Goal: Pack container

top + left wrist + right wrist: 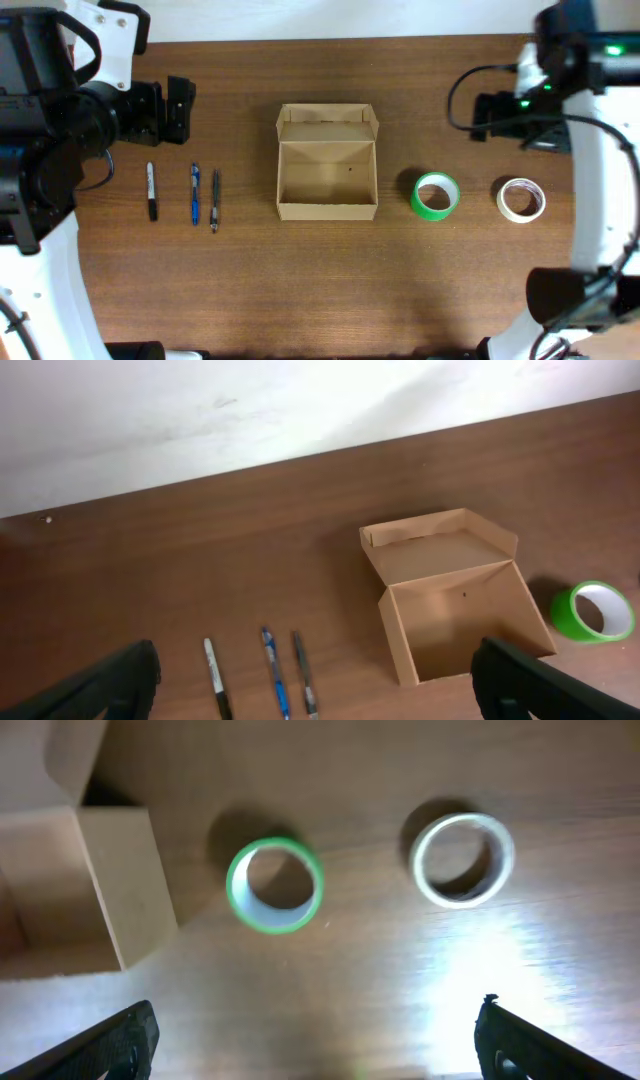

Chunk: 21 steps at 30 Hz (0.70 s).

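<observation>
The tan cardboard container [327,180] stands open and empty at the table's middle, its flap lid folded back; it also shows in the left wrist view [455,622] and the right wrist view [70,890]. A green tape roll [435,194] [274,885] and a white tape roll [521,199] [463,859] lie to its right. A black marker [152,190], a blue pen [195,193] and a grey pen [214,199] lie to its left. My left gripper [180,110] [315,685] is open and empty above the table's back left. My right gripper [497,116] [318,1045] is open and empty, high over the tape rolls.
The table's far edge meets a white wall [250,410]. Bright glare lies on the wood below the white roll [490,970]. The arms' white bases stand at both sides.
</observation>
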Motion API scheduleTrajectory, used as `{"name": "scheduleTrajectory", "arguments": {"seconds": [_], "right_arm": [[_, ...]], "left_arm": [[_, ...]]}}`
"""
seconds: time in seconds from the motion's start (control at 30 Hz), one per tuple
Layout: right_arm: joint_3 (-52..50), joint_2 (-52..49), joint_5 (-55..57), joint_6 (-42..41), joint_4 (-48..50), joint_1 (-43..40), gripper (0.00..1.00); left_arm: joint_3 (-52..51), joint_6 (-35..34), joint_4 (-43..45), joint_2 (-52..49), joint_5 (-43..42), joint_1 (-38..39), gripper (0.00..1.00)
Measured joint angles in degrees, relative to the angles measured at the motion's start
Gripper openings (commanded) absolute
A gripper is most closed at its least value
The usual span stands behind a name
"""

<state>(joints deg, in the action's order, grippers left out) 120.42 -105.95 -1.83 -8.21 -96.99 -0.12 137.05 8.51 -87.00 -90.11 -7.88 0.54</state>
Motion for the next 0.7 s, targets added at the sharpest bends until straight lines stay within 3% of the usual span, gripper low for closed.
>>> {"name": "scheduleTrajectory", "arguments": {"seconds": [0.23,0.43,0.7], "right_arm": [[-13.55,-2.16,-3.28,-0.85,1.29,4.04,0.99],[-23.8,-2.19,-2.89,-1.03,15.96,2.93,0.97],[-28.22,-2.23,1.77,-1.9,32.17,2.21,0.95]], "left_arm": [[0.02,-0.02,-2.89,0.0,2.16,0.0,0.99],[0.04,0.0,-3.06,0.0,2.58,0.0,0.99],[0.07,0.0,-3.21,0.0,2.6,0.0,0.99]]}}
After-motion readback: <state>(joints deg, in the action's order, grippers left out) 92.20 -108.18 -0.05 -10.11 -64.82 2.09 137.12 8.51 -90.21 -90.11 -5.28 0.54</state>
